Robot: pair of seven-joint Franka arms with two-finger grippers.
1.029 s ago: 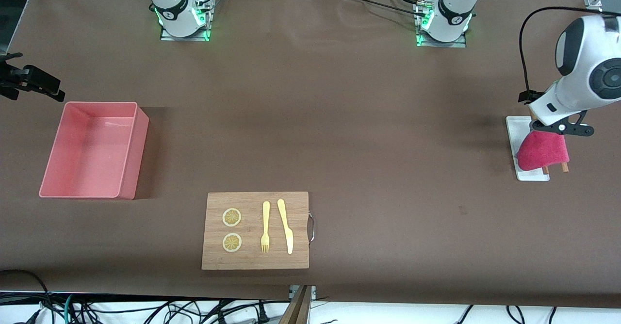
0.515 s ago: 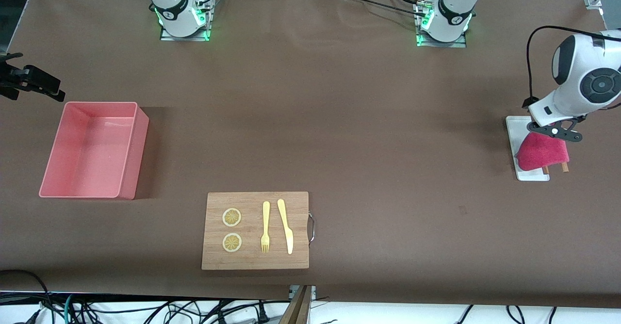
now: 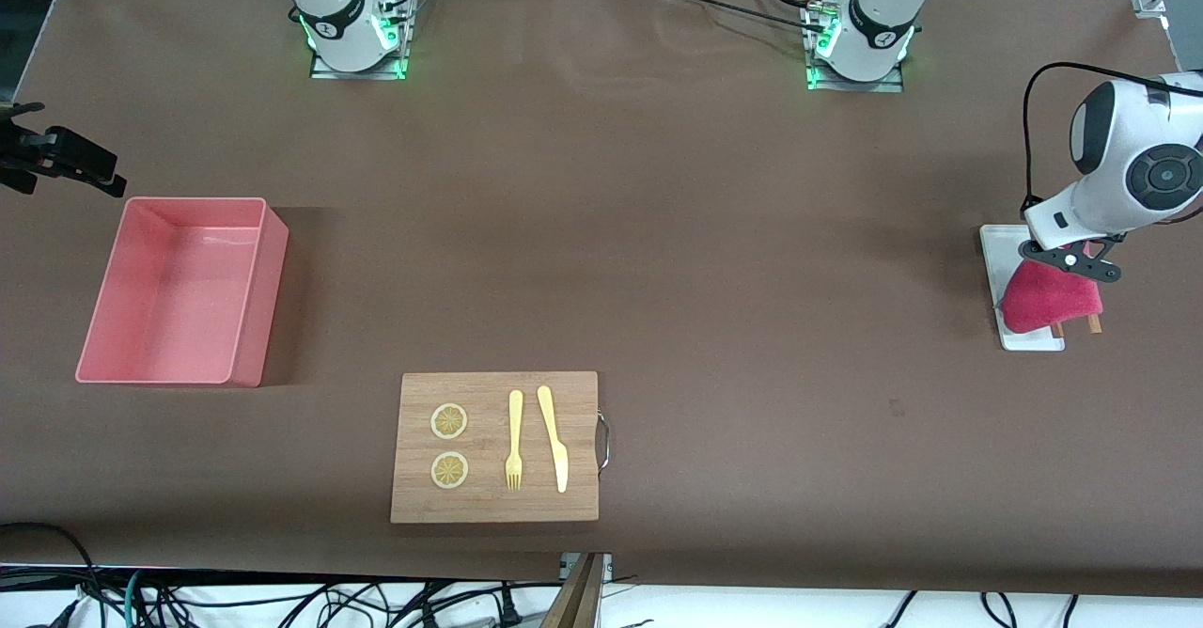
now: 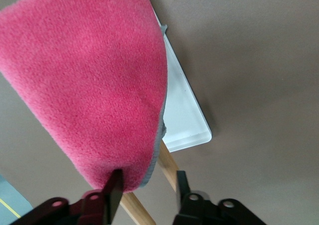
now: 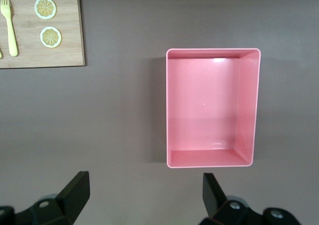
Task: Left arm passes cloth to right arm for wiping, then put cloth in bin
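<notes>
The left gripper (image 4: 147, 185), jaws parted at the cloth (image 3: 1051, 297) on the white tray (image 3: 998, 247) at the table's 3 o'clock edge, is starting the pickup and likely needs closing next, while the right gripper (image 5: 144, 192) is waiting spread wide near the bin (image 3: 249, 327).

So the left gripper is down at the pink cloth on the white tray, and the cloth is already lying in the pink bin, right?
Not quite. The left gripper is down at the cloth on the white tray, but the bin holds nothing, as the right wrist view shows. The cloth lies on the tray at the left arm's end of the table.
</notes>
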